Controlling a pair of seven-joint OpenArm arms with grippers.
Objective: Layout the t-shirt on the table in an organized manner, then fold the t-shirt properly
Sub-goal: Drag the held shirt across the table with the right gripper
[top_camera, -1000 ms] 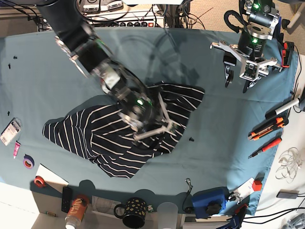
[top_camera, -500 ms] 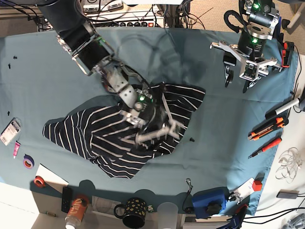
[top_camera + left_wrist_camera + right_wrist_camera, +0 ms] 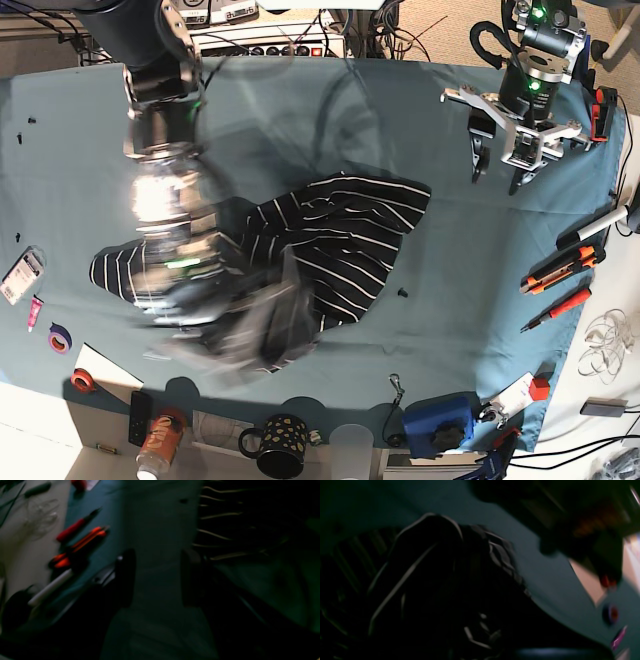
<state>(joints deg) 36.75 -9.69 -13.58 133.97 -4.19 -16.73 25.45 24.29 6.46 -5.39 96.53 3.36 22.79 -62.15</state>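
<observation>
Right pincer [image 3: 262, 335] grips the t-shirt [image 3: 340, 235], blurred.

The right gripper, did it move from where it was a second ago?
Yes. The right gripper swung from over the middle of the t-shirt toward the near table edge, closer to the mug. It is blurred.

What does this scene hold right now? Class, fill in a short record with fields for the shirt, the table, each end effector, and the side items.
shirt: t-shirt, dark with white stripes, crumpled, not laid flat
table: table under a teal cloth
right end effector: right end effector, motion-blurred over the shirt's near edge, shut; it holds fabric
left end effector: left end effector, open, above bare cloth, apart from the shirt
side items: red-handled tools at one edge; mug at the near edge
</observation>
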